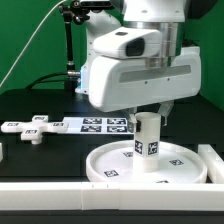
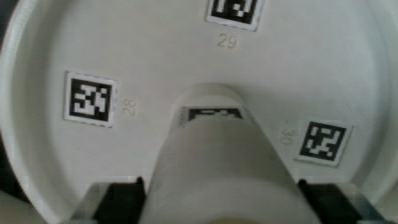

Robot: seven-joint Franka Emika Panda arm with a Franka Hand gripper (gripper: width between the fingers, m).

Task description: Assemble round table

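A white robot arm's pincer (image 1: pixel 148 120) is closed on the top of a short thick white plastic cylinder leg (image 1: pixel 148 150), whose long axis stands upright. In the wrist view its black fingers (image 2: pixel 121 200) flank the leg (image 2: pixel 222 150). The leg's foot seems to touch the middle of a large rimmed white round disc (image 1: pixel 108 166), though blur hides the contact. The disc lies flat by the black table's (image 1: pixel 40 155) near edge, towards the exterior view's right corner. A long white bar (image 1: pixel 50 192) runs along that edge, just beside the disc's rim. A white cross-shaped four-arm piece (image 1: pixel 30 127) lies flat near the exterior view's left edge, well apart, with bare table between.
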